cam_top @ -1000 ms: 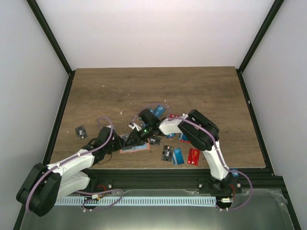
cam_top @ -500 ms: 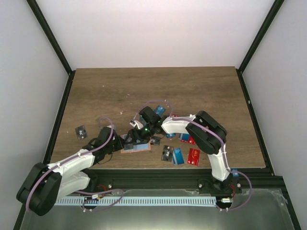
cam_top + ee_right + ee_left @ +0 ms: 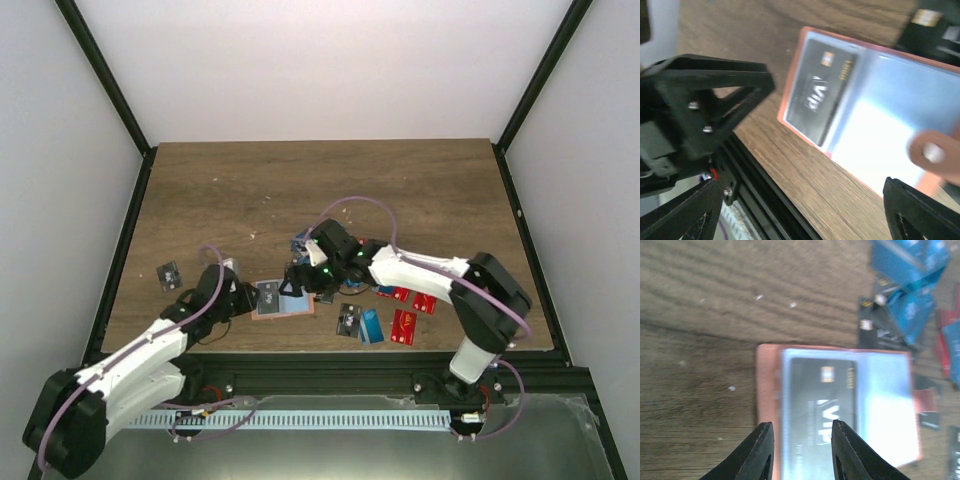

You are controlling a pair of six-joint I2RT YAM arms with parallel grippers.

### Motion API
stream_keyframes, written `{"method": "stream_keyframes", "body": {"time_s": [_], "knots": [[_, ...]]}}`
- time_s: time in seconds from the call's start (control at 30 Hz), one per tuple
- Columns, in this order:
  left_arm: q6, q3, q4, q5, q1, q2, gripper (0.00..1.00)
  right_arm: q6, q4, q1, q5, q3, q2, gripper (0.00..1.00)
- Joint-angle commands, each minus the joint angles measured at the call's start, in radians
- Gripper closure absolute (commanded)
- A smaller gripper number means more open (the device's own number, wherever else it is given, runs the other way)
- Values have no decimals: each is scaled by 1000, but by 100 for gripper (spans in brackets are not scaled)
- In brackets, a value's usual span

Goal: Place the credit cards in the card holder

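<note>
The tan-orange card holder (image 3: 283, 299) lies open near the table's front edge. A black card (image 3: 822, 395) sits under its clear left pocket (image 3: 817, 95). My left gripper (image 3: 245, 298) hovers at the holder's left end with its jaws apart. They frame the holder's edge (image 3: 767, 385) and the black card without clamping either (image 3: 802, 450). My right gripper (image 3: 298, 282) is over the holder's right half, wide open and holding nothing (image 3: 800, 220). Loose credit cards lie to the right: black (image 3: 348, 320), blue (image 3: 371, 325) and red (image 3: 404, 326).
One black card (image 3: 168, 275) lies alone at the left. More blue cards (image 3: 910, 270) and red cards (image 3: 412, 296) are piled behind and beside the right arm. The holder's snap strap (image 3: 932, 150) sticks out. The black frame rail (image 3: 330, 357) runs just below the holder.
The right gripper has opened wide, let go of the black card in the holder's pocket, and its arm has swung rightward. The left gripper has spread slightly at the holder's left edge.
</note>
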Motion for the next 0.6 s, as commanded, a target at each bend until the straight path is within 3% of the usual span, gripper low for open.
{"method": "stream_keyframes", "body": {"time_s": [0.0, 0.23, 0.4, 0.57], "knots": [[0, 55, -64, 23, -33, -89, 65, 56, -154, 9, 273, -88, -165, 11], [73, 146, 103, 105, -199, 7, 61, 286, -234, 11, 406, -332, -507, 11], [142, 258, 262, 207, -312, 238, 59, 422, -309, 11, 457, -470, -717, 12], [231, 441, 285, 281, -393, 516, 58, 447, -494, 10, 550, -476, -785, 12]]}}
